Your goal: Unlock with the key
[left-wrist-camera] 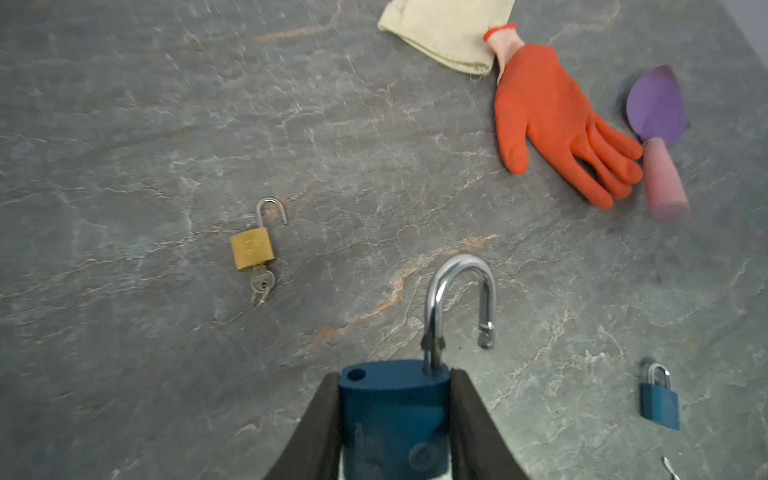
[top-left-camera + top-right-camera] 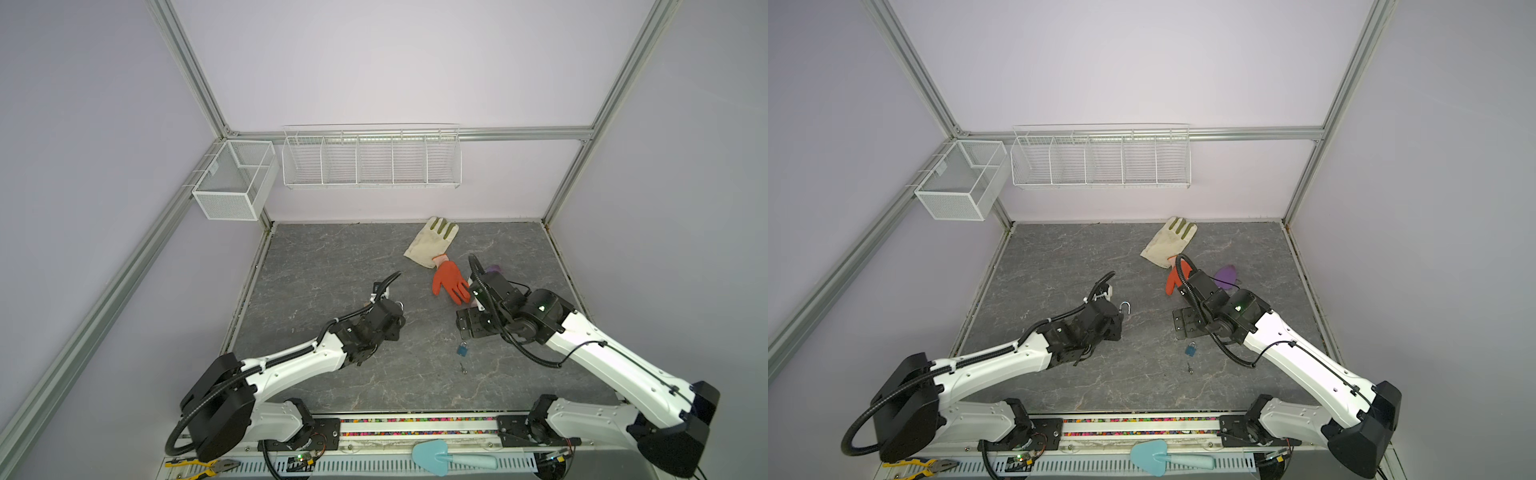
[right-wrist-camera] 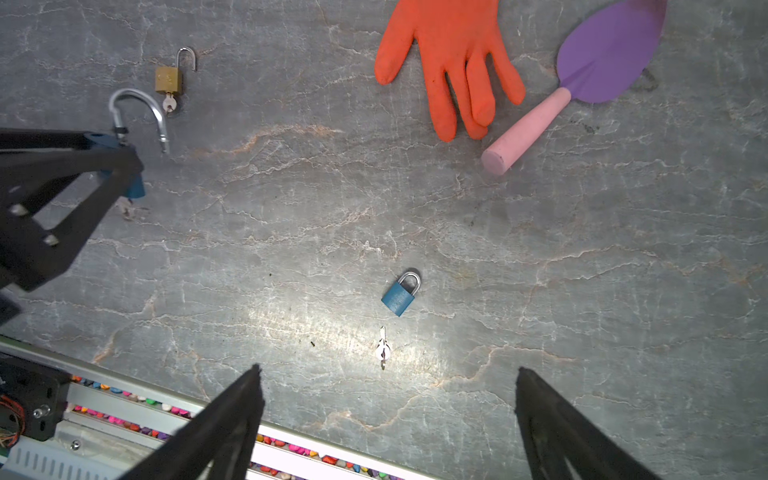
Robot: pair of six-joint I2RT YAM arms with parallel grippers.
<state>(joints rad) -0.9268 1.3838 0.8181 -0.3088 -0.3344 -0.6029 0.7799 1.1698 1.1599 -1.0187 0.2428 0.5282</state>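
Blue small padlock (image 2: 462,349) lies shut on the surface (image 2: 332,257) in a top view, key (image 2: 462,367) just nearer. Left wrist: left fingers (image 1: 320,419) pinch large padlock (image 1: 395,415), shackle open, likely done. Right wrist: right fingers (image 3: 232,415) spread above key, probably to take it.
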